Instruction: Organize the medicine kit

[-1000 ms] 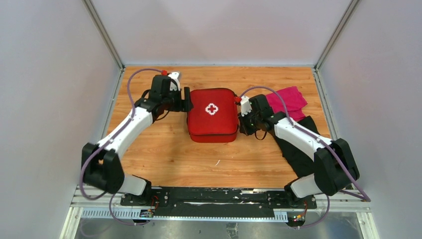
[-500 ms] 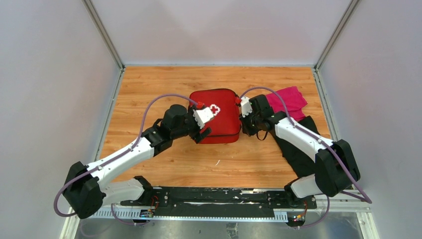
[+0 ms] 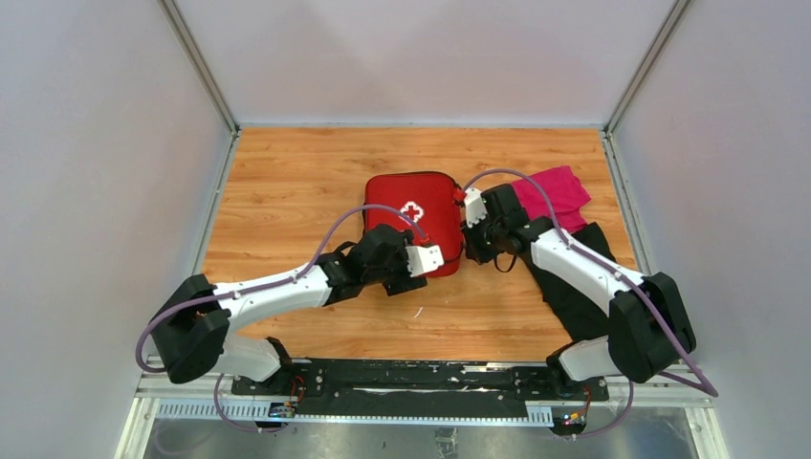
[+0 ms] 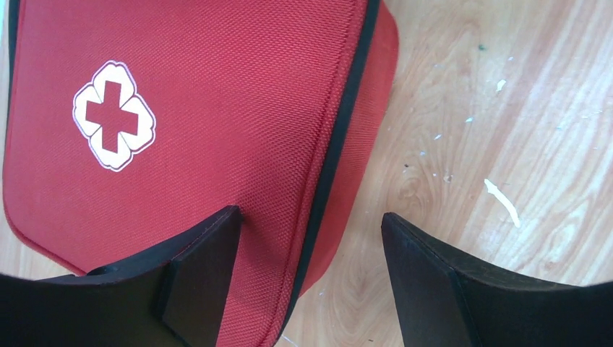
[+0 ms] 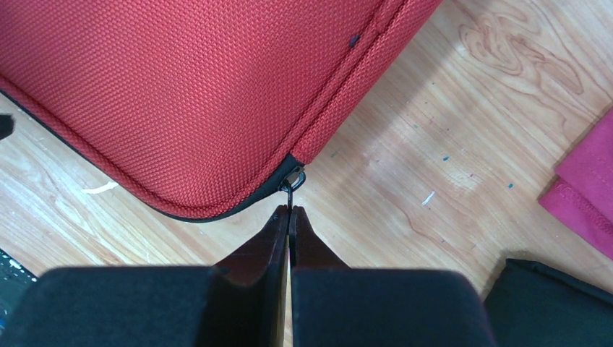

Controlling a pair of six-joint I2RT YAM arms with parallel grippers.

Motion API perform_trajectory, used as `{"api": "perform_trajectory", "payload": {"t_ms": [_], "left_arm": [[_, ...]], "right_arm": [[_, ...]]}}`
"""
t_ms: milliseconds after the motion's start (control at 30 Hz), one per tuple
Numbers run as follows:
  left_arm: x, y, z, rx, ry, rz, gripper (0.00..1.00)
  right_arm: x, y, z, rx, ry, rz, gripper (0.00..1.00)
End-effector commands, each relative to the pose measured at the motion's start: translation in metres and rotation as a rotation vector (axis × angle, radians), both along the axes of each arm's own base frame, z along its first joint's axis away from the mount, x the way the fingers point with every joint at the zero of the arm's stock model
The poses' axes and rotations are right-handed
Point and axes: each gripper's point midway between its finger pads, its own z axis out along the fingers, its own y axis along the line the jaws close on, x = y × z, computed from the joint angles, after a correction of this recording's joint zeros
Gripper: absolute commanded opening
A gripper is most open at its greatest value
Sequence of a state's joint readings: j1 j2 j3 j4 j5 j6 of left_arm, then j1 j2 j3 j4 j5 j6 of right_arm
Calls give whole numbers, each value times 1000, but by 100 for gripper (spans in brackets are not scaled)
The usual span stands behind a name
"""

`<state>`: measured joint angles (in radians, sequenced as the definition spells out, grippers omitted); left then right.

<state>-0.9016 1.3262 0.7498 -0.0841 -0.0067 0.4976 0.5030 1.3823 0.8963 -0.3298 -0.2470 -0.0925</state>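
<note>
Left hand (image 4: 309,217): agape, astride medicine kit (image 4: 217,108) edge.
Right hand (image 5: 289,211): pinching zip pull (image 5: 291,180); kit at 11 o'clock.

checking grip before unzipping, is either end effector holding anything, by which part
Right end effector pinches the medicine kit's zipper pull; left end effector is open, holding nothing.

From above, the left jaws cover the kit's (image 3: 411,203) corner toward the surface's near edge, and the right jaws hide part of its right side. The right arm (image 3: 574,263) lies across the black cloth (image 3: 572,306) and overlaps the magenta cloth (image 3: 559,189). The left wrist view cuts the kit off at top and bottom, the right one at top and left. The right one also crops both cloths at its right edge. Whether the right jaws pinch the zip pull (image 5: 291,178) is too small to tell from above.
</note>
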Motion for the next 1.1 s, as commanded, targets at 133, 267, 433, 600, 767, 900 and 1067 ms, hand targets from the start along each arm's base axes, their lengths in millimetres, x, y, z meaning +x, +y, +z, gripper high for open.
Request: {"api": "perform_trajectory", "payload": {"t_ms": [133,267,433,600,767,900,1067], "left_arm": [[23,8,-1,-74,-21,255,68],[23,12,-12,-56,-6,288,62],[17,8,-21,-65,40,280,54],[16,7,-27,-68,67,297,51],[18,6,-28,-67,69,304,50],[18,7,-29,-60,66,305,50],[18,4,-30,-63,75,297,52]], "right_arm": [[-34,-5,-2,52,106,-35,0],[-44,-8,-5,62,136,-55,0],[-51,-9,-6,67,158,-72,0],[-70,6,-1,111,186,-39,0],[-95,20,-2,86,198,6,0],[-110,37,0,112,205,38,0],[-108,76,12,232,186,66,0]]}}
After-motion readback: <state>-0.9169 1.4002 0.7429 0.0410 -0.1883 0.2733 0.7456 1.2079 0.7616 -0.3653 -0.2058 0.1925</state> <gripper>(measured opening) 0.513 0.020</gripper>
